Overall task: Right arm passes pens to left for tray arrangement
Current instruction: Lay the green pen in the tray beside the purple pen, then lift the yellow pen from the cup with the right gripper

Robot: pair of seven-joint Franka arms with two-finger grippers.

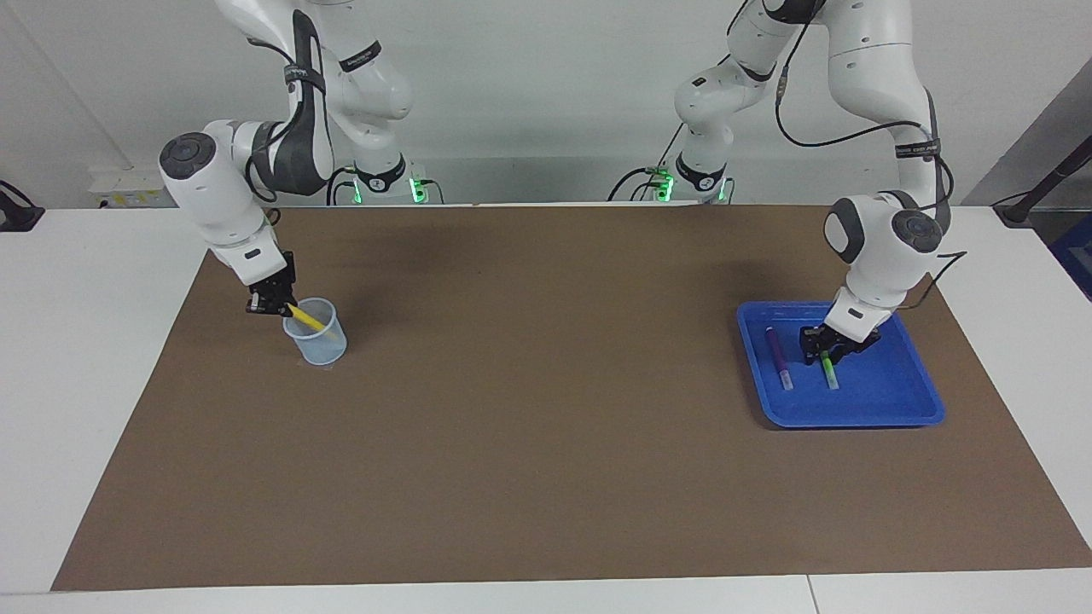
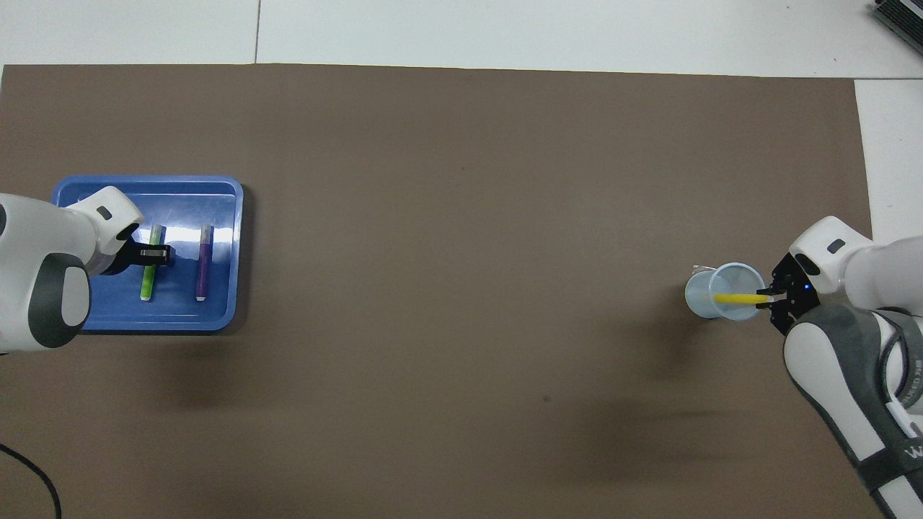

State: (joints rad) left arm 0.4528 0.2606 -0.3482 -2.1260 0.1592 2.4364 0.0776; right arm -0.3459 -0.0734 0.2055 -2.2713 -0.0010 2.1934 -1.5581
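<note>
My right gripper (image 1: 280,307) (image 2: 770,295), with its small blue light, is shut on the upper end of the yellow pen (image 1: 305,320) (image 2: 737,298). The pen leans inside a small clear bluish cup (image 1: 320,343) (image 2: 710,297) at the right arm's end of the table. The blue tray (image 1: 887,409) (image 2: 216,202) sits at the left arm's end. The purple pen (image 1: 778,358) (image 2: 204,263) and the green pen (image 1: 828,373) (image 2: 147,281) lie side by side in it. My left gripper (image 1: 824,351) (image 2: 153,254) is down over the green pen's middle.
A large brown mat (image 1: 546,409) (image 2: 461,216) covers most of the white table. The cup and the tray are the only things standing on it.
</note>
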